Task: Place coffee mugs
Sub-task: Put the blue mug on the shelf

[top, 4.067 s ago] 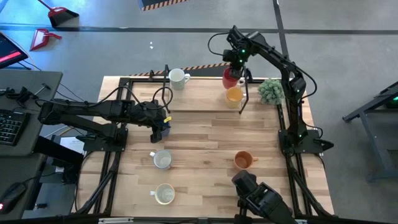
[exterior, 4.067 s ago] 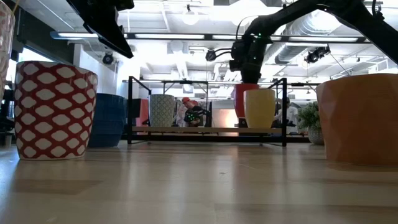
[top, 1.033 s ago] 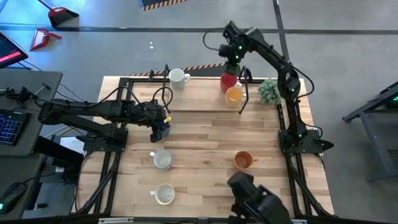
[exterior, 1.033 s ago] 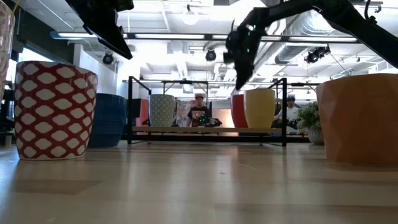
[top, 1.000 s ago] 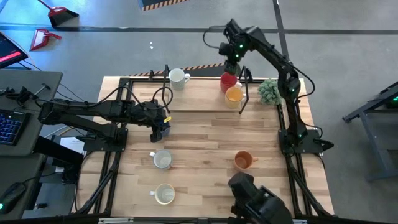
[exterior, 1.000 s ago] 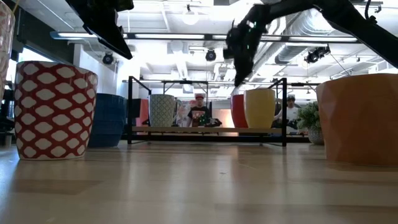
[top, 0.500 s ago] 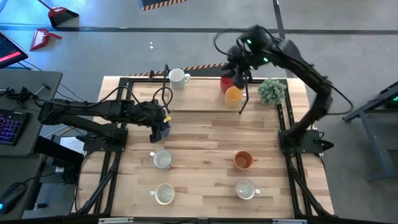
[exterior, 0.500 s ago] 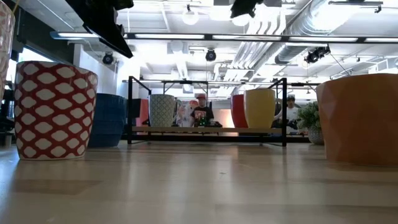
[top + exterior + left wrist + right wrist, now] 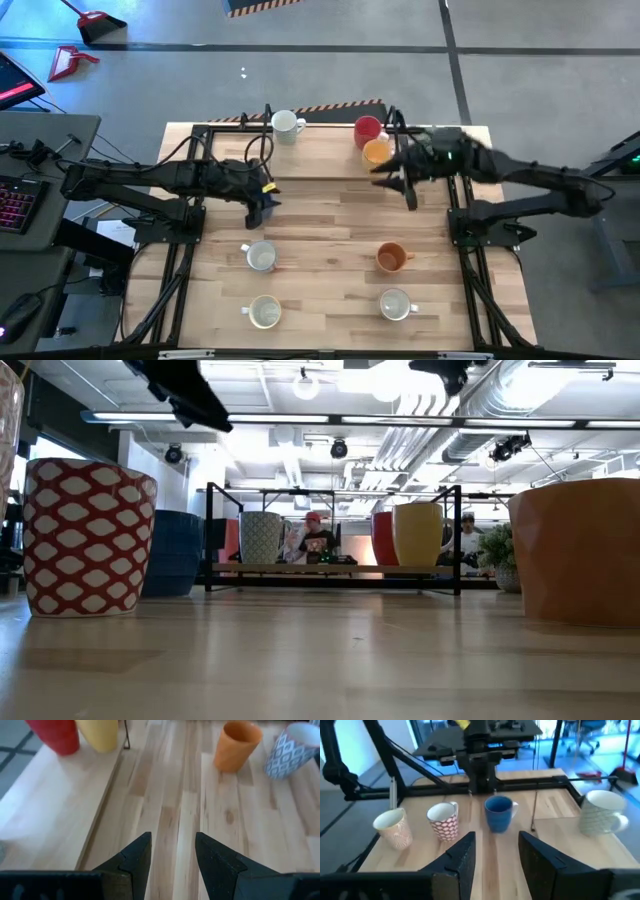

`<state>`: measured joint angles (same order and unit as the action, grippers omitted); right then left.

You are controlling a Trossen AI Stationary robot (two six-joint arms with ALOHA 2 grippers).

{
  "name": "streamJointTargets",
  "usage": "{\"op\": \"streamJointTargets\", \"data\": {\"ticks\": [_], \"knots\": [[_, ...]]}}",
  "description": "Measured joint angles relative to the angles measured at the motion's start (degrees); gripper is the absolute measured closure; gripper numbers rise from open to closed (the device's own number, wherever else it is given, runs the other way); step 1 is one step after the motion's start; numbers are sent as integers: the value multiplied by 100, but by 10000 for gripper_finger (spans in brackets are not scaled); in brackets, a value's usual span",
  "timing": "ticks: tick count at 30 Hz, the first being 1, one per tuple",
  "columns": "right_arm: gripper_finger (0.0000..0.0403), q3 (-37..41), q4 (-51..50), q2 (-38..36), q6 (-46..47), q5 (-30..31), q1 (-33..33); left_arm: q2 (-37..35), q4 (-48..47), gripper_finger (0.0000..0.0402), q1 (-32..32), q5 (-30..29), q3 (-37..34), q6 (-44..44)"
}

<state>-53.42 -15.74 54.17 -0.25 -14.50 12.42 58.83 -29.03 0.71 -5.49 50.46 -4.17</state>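
Near edge of the counter point(image 9: 330, 240), pale wood planks: two mugs on the left, a cream one point(image 9: 265, 313) nearest, a red-patterned one just beyond it; on the right a white mug point(image 9: 395, 304) and, farther in, a darker orange mug point(image 9: 391, 258), faceted, with a side handle.

Mid-counter, left: left pincer point(image 9: 262, 203) hangs above the wood, dark fingers point(image 9: 135, 857) parted by a moderate gap, holding nothing. A blue mug point(image 9: 497, 813) stands under it, seen from the right wrist view, with a red-patterned mug point(image 9: 444, 821) and a cream one point(image 9: 395, 827) beside it.

Mid-counter, right: right pincer point(image 9: 400, 182) is raised over bare planks, fingers point(image 9: 462, 857) likewise apart, empty, touching nothing.

Far edge: yellow-orange mug point(image 9: 376, 152) touching or just beside a red mug point(image 9: 367, 129); a white mug point(image 9: 286, 124) well to their left. A black frame rail point(image 9: 225, 128) runs along this far side.
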Motion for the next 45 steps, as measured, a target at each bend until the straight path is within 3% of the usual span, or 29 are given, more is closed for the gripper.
{"op": "streamJointTargets", "data": {"ticks": [9,15,23,28,36,45], "knots": [[273,1814,1500,-249,662,1232,-1125,0,528,261,0,48,0,291],[273,2201,1721,-249,676,2246,-1565,12,436,261,27,11,0,280],[273,2216,1368,-240,924,2399,-1592,53,-1201,261,417,-292,-7,-265],[273,2204,1330,-240,837,2782,-1535,-42,-1133,261,462,-256,2,-166],[273,2204,1095,-240,1181,2773,-1531,101,-2253,261,408,75,-7,-85],[273,2202,1058,-240,1187,2808,-1531,581,-2387,261,287,377,-3,21]]}}
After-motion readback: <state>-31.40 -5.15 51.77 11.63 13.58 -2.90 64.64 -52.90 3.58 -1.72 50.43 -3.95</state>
